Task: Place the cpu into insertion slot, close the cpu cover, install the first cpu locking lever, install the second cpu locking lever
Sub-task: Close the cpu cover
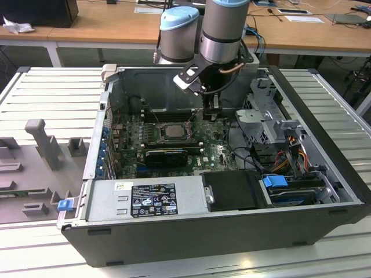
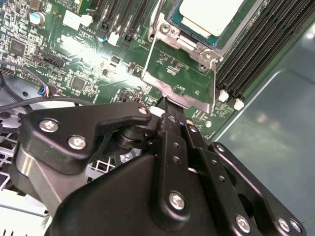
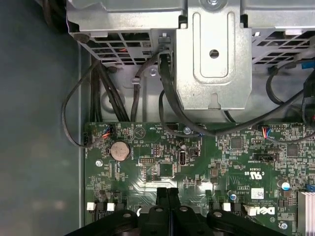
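Note:
The cpu [image 1: 172, 130] lies flat in its socket on the green motherboard [image 1: 217, 152] inside the open computer case; its pale metal top also shows in the second wrist view [image 2: 209, 14]. The cpu cover [image 2: 181, 69], a thin silvery frame with a square window, stands tilted up from the socket, and board shows through its window. My gripper [image 1: 210, 113] hangs just to the exterior view's right of the socket. Its black fingers [image 2: 170, 129] are shut together, and their tips [image 2: 166, 104] meet the cover's free edge. The shut fingers also show over the board in the first wrist view [image 3: 167, 196].
A grey metal drive cage [image 1: 264, 110] [image 3: 211, 59] stands close beside the gripper, with black cables [image 3: 165, 105] running under it. Memory slots [image 2: 256, 54] flank the socket. A power supply [image 1: 145, 197] fills the case's near side. The case walls [image 1: 324, 116] close in all around.

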Available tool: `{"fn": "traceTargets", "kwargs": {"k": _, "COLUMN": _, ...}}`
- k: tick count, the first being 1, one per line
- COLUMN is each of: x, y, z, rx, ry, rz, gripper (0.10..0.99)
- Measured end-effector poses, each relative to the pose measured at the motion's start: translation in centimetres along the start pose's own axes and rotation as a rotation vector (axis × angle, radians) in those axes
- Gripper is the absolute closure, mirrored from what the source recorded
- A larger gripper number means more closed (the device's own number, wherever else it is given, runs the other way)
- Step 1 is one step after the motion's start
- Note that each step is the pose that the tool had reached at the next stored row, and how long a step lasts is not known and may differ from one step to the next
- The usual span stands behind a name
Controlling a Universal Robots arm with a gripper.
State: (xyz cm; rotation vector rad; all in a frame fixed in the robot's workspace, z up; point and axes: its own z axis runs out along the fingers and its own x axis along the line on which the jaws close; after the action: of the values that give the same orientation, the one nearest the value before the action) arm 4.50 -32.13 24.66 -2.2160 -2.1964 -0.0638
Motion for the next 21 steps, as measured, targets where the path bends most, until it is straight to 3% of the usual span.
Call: {"fn": "traceTargets", "kwargs": {"k": 21, "x": -0.01, "y": -0.76, "z": -0.01, "rx": 0.0, "ry": 0.0, "rz": 0.0, "gripper": 0.98}}
